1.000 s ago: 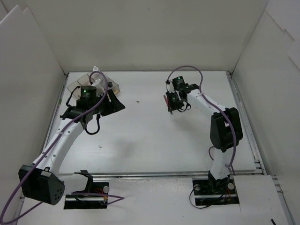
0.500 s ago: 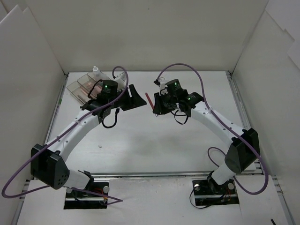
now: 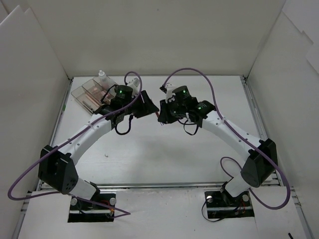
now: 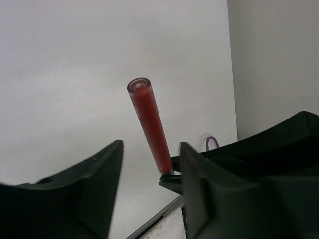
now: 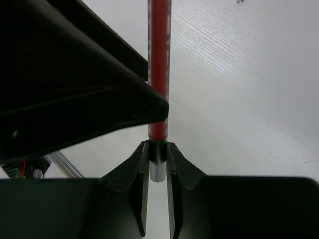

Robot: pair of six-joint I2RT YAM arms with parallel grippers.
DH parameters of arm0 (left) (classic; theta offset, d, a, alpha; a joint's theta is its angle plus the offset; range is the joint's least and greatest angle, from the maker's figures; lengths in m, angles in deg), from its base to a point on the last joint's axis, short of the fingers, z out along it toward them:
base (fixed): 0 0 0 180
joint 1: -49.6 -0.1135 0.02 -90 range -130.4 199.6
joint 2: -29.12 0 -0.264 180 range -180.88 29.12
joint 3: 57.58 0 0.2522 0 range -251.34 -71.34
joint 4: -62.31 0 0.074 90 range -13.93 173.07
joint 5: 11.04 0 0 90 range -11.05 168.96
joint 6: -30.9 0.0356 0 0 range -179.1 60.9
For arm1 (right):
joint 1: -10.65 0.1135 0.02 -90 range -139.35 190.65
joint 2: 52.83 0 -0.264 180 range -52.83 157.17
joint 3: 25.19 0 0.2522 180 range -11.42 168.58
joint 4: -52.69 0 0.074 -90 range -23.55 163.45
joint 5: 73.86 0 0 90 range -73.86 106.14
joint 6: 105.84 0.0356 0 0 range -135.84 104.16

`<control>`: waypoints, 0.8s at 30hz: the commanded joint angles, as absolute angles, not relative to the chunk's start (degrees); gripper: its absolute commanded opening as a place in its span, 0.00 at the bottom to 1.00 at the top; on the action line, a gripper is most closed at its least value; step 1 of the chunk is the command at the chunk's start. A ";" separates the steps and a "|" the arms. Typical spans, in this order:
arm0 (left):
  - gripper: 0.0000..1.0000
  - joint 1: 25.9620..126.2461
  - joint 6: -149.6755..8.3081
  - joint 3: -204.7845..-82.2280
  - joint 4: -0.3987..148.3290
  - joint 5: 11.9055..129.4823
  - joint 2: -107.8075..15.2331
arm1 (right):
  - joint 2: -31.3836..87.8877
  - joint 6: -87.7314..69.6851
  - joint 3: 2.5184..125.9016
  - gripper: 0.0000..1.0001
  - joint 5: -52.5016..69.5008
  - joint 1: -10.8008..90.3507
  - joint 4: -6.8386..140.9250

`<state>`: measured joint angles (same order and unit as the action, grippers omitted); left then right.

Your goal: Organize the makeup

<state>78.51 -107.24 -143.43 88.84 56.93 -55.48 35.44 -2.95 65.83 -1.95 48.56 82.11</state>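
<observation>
My right gripper [image 5: 158, 147] is shut on the silver end of a slim red pencil [image 5: 159, 64] and holds it out above the white table. It shows at mid-table in the top view [image 3: 161, 110]. My left gripper [image 4: 151, 149] is open, and the red pencil [image 4: 149, 124] stands between its spread jaws, closer to the right one. It faces the right gripper in the top view [image 3: 148, 105]. A small white bottle [image 3: 102, 75] stands at the far edge of the clear compartmented box [image 3: 82, 92]. Other makeup is hidden or too small to tell.
The clear box sits at the back left of the table, behind my left arm. White walls close in the table on the left, back and right. A small speck [image 3: 106, 155] lies on the table at the left front.
My left gripper swung right, away from the clear box, to mid-table. My right gripper carried the red pencil left to meet it. The pencil now lies between the left jaws.
</observation>
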 commanded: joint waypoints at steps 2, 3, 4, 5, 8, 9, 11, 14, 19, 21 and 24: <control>0.33 78.61 -108.50 -147.54 86.53 58.04 -54.82 | 32.78 -1.86 66.53 0.02 -3.02 49.93 77.61; 0.29 78.61 -108.67 -147.63 86.35 58.12 -55.08 | 32.86 -1.95 66.53 0.02 -3.63 50.11 77.44; 0.20 78.61 -108.85 -147.63 86.18 57.78 -55.25 | 32.95 -2.13 66.71 0.02 -3.81 50.37 77.26; 0.16 78.61 -109.29 -147.63 85.48 57.51 -55.43 | 33.21 -2.04 66.54 0.03 -3.72 50.55 77.00; 0.00 78.61 -109.64 -147.71 84.51 56.98 -55.26 | 33.92 -2.04 66.71 0.06 -3.81 50.90 76.73; 0.00 78.61 -109.64 -147.63 84.59 57.07 -55.17 | 34.01 -2.04 66.54 0.09 -3.81 50.99 76.56; 0.00 78.61 -109.73 -147.28 84.77 56.98 -54.73 | 34.10 -1.78 66.62 0.22 -2.76 50.99 76.47; 0.00 76.16 -109.90 -145.87 84.77 56.81 -53.77 | 33.66 -1.69 66.45 0.53 -0.31 51.08 76.64; 0.00 70.10 -107.81 -143.76 86.87 56.63 -52.01 | 31.64 -1.60 64.70 0.98 2.69 48.88 76.73; 0.00 65.20 -106.05 -143.93 88.80 57.85 -51.04 | 29.88 -1.69 63.55 0.98 3.57 47.04 77.08; 0.00 57.03 -101.49 -144.37 92.32 60.05 -49.98 | 27.25 -3.26 60.92 0.98 6.20 45.11 78.57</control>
<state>63.78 -106.44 -142.84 91.12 57.42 -54.10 32.38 -2.10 61.90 2.36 46.96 79.86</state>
